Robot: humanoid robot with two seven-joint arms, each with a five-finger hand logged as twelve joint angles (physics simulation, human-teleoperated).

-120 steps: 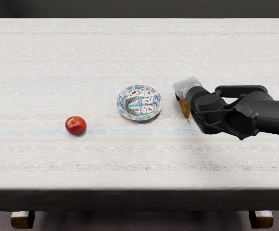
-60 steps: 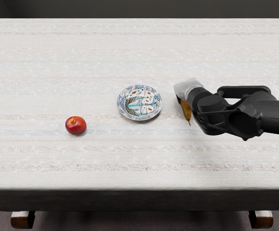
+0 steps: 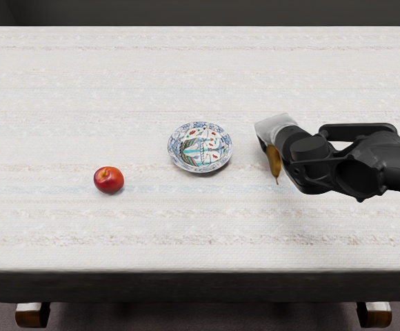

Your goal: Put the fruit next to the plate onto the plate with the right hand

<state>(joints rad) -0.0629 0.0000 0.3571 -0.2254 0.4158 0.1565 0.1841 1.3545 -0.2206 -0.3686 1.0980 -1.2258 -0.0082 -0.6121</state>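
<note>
A patterned blue-and-white plate (image 3: 200,146) lies mid-table. Just right of it, a brownish pear-like fruit (image 3: 274,163) shows as a narrow sliver under my right hand (image 3: 280,143), whose dark arm comes in from the right edge. The hand covers most of the fruit and is closed around it. Fruit and hand are apart from the plate, a short gap to its right. A red apple (image 3: 108,179) lies well left of the plate.
The pale cloth-covered table (image 3: 200,76) spreads wide behind and in front of the plate. Its front edge runs across the lower part of the view.
My right hand has drifted slightly right and down, away from the plate, and the brown fruit has moved with it. Plate and apple have not moved.
</note>
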